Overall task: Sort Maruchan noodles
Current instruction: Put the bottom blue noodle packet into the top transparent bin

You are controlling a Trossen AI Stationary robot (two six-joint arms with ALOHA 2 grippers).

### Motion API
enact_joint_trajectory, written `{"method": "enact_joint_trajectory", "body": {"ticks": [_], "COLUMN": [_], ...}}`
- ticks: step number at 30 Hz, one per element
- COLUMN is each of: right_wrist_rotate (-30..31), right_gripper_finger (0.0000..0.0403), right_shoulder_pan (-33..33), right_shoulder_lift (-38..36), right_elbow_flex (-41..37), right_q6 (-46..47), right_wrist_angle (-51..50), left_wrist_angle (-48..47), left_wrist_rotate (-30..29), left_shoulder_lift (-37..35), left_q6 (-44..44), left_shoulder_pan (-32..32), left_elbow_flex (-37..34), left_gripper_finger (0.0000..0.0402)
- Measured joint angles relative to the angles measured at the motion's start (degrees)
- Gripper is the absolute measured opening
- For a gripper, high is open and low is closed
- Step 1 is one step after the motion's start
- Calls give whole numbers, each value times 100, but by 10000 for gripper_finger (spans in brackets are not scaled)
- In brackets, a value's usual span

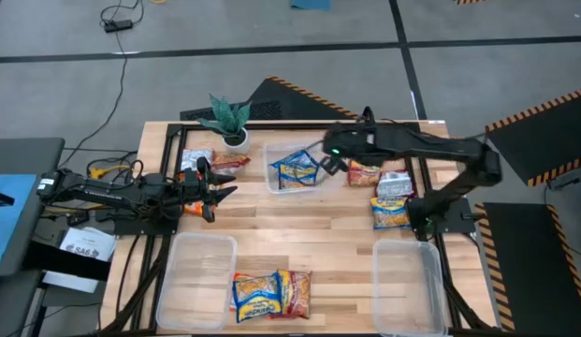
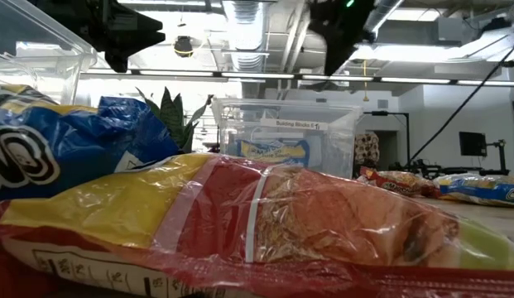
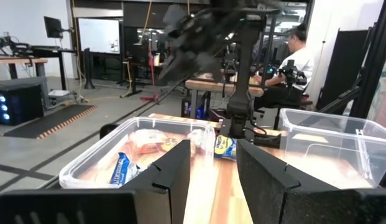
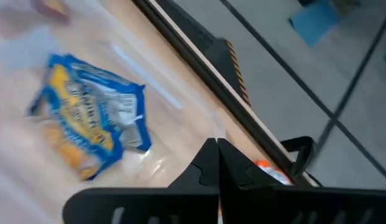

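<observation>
While blue packets [image 1: 296, 169] collect in the twelve o'clock tub [image 1: 271, 178], the right claw [image 1: 329, 165] hovers shut and empty beside it, and the left claw [image 1: 215, 189] waits parted, empty, at nine o'clock over the tabletop [image 1: 318, 234].

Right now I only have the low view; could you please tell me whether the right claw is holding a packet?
Observer: No, the right claw is shut on nothing, over the edge of the middle tub, which holds a blue-and-yellow packet.
Operator: Thanks. And the left claw?
Observer: The left claw is open and empty, over the table's left side.
Operator: Are the two near tubs filled?
Observer: The near left tub and near right tub both look empty.
</observation>
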Motion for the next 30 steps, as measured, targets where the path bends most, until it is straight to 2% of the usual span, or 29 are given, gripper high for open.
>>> {"method": "enact_joint_trajectory", "body": {"ticks": [4,8,11,14,17,22,26,30], "right_wrist_rotate": [-145,-286,-648,-1262,-2049,-3375,-4077,-4495], "right_gripper_finger": [8,12,15,21,27,49,88,150], "right_shoulder_pan": [566,1292,1777,2122,2281,2358,2419,2465], "right_shoulder_lift": [-799,-1405,-1645,-1594,-1203,-91,905,1749], "right_elbow_flex": [-680,-1592,-2305,-2864,-3101,-2837,-2075,-1251], "right_q6": [283,479,472,439,437,444,483,397], "right_wrist_angle": [360,1255,2342,3796,5268,6791,6800,6239], "left_wrist_angle": [0,4,10,17,19,104,104,96], "left_wrist_rotate": [2,4,5,9,11,22,22,22], "left_shoulder_lift": [-2,-2,-2,-2,-2,-2,-2,-2], "left_q6": [-56,-155,-163,-163,-163,-163,-163,-163], "left_shoulder_pan": [0,0,0,0,0,0,0,0], "left_elbow_flex": [0,0,0,0,0,0,0,0], "left_gripper_finger": [118,118,118,118,118,118,118,118]}}
